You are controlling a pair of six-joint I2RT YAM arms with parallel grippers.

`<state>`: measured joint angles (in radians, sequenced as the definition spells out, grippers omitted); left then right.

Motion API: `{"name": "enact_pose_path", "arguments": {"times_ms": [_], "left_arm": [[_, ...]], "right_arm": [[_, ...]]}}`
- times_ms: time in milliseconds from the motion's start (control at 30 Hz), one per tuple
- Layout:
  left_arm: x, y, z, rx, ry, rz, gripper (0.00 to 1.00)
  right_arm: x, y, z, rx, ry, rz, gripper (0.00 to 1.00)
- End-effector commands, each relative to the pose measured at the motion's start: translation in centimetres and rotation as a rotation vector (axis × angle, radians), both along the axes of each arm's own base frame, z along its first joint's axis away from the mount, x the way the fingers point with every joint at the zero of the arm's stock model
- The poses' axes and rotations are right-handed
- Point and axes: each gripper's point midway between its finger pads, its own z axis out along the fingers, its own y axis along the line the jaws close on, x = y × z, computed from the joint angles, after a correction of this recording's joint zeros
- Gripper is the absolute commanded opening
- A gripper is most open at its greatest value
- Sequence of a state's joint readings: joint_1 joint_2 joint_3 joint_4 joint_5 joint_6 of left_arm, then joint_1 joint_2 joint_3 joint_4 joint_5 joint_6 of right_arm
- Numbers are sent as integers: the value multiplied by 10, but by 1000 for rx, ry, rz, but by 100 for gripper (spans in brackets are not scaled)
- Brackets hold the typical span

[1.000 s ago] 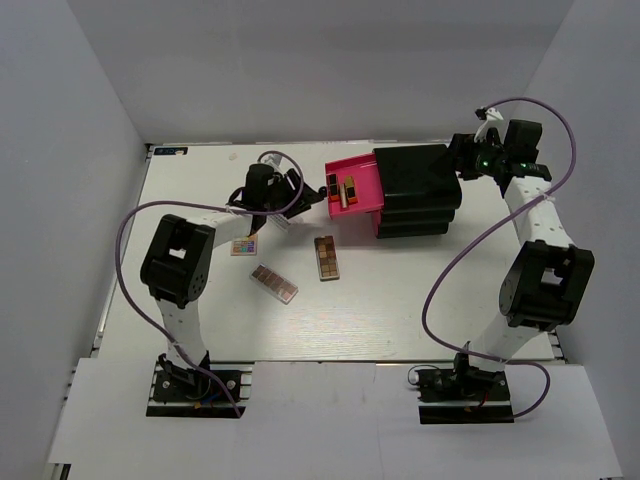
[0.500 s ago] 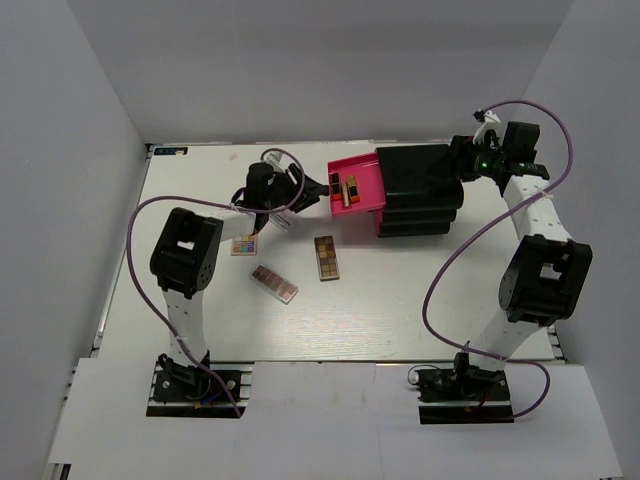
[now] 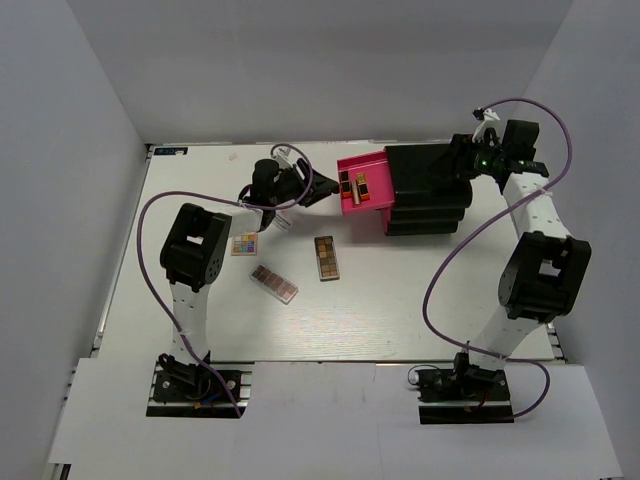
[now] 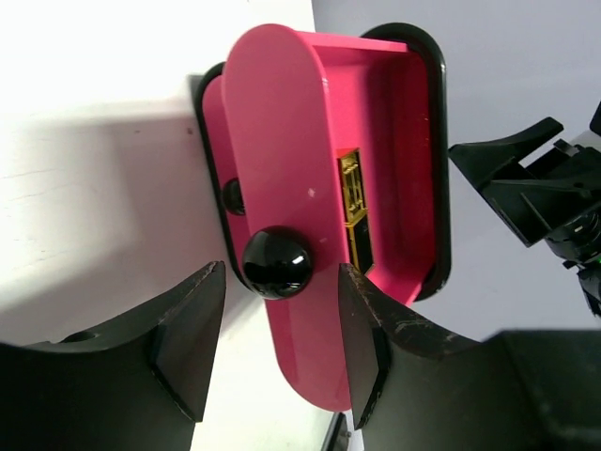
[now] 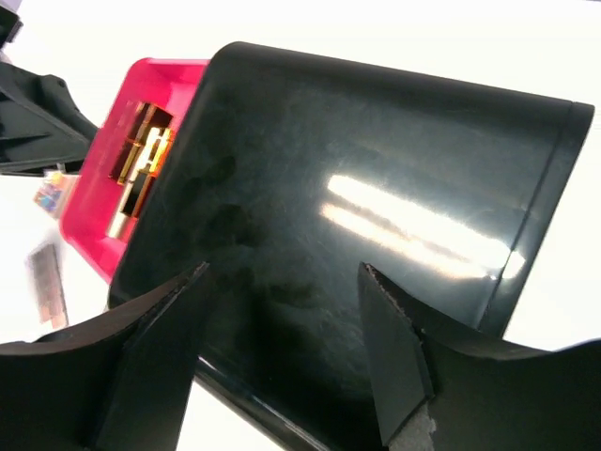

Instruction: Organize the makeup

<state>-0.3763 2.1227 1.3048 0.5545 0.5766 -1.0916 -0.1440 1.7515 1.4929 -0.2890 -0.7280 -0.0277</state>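
Observation:
The pink drawer [image 3: 366,190] sticks out of the black box [image 3: 430,185] and holds gold-and-black lipsticks [image 3: 351,187], which also show in the left wrist view [image 4: 353,193]. My left gripper [image 3: 322,190] is open at the drawer's front; in its wrist view its tips [image 4: 280,282] stand either side of the black knob [image 4: 277,262] without touching it. My right gripper [image 3: 458,160] is open at the box's far right, its tips [image 5: 284,277] over the glossy black top [image 5: 376,169]. A brown palette [image 3: 326,257], a pink-brown palette [image 3: 274,284] and a small colourful palette [image 3: 245,244] lie on the table.
A white card-like piece [image 3: 280,222] lies under the left arm's cable. The white table [image 3: 420,300] is walled by grey panels at the back and sides. The arm bases stand at the near edge.
My left gripper has moved right against the drawer front. The pink drawer and the black box have both shifted right. The right gripper stays at the box.

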Motion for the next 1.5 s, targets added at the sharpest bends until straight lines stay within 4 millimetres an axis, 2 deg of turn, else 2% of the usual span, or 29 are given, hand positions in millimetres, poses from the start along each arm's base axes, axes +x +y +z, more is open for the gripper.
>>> {"name": "enact_pose_path", "arguments": {"times_ms": [0,33,67,100,200,233,333,500,633,800,833,900,933,1300,1467], "left_arm": [[-9,-15,44,-58,-92,-58,61],[-10,-15,43,-58,-88,-55,61],[-8,-10,42,-56,-85,-46,61],[-9,-9,40,-53,-83,-43,61],[-10,-9,36,-51,-74,-44,61],[-10,-9,38,-54,-79,-44,61],[-9,-10,40,-59,-79,-45,61],[-8,-10,42,-61,-83,-47,61],[-9,-11,41,-62,-85,-57,61],[-10,-20,45,-70,-98,-99,60],[-8,-22,50,-76,-112,-105,60],[-7,-25,48,-80,-110,-123,60],[-5,-26,53,-86,-124,-128,60],[-3,-48,46,-96,-114,-177,59],[-8,-71,41,-107,-106,-210,57]], "right_arm": [[-5,-14,30,-88,-106,-75,72],[-4,-21,36,-117,-132,-118,74],[0,-39,48,-178,-172,-220,76],[1,-48,55,-201,-187,-267,79],[6,-74,55,-262,-177,-381,82],[7,-77,52,-262,-167,-385,82],[12,-78,21,-244,-83,-354,82],[18,-85,-3,-237,-12,-333,82],[19,-72,-15,-169,21,-241,81],[15,-54,-32,-79,89,-121,74],[12,-47,-39,-49,119,-83,72],[10,-42,-41,-24,134,-52,69],[9,-38,-44,-5,147,-32,68],[7,-29,-49,30,184,0,64],[7,-28,-51,38,195,0,62]]}}
